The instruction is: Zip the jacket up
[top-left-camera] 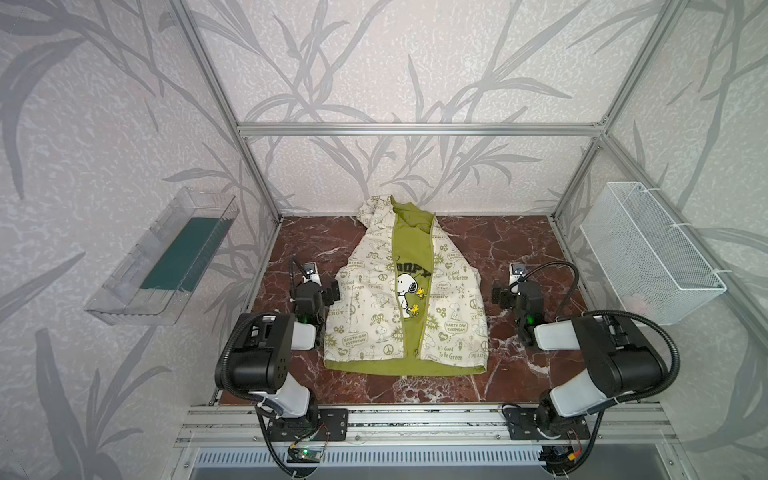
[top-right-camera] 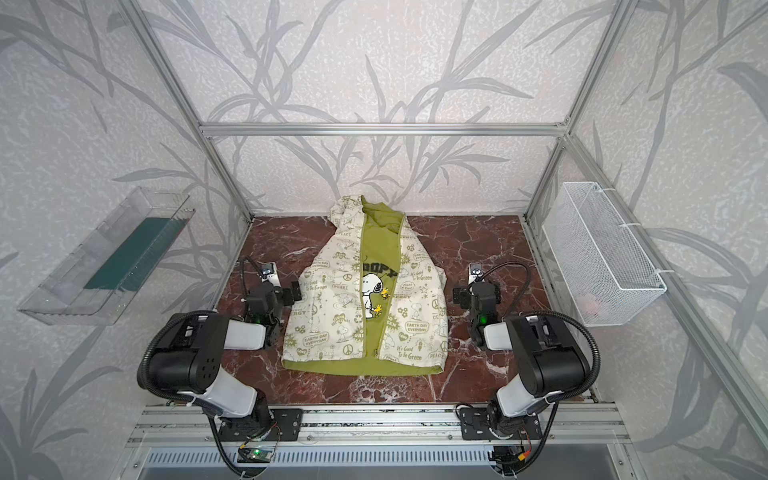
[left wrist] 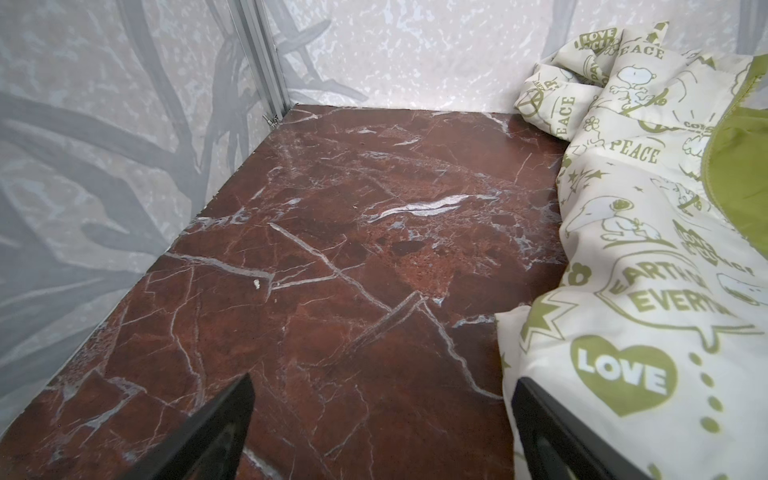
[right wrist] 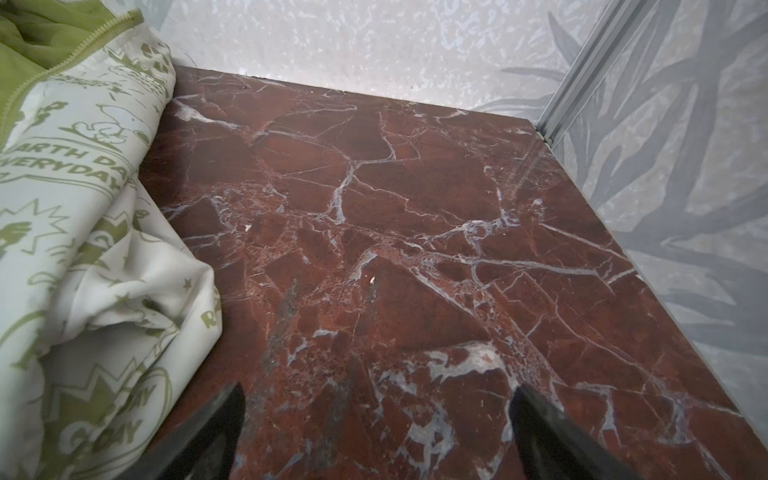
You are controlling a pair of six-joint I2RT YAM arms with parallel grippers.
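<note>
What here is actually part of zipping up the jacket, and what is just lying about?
Part of the job: the jacket, front open on the marble table; its zipper; the left end effector and right end effector, both open and empty.
Just lying about: the clear tray and the wire basket, hung on the side walls.
</note>
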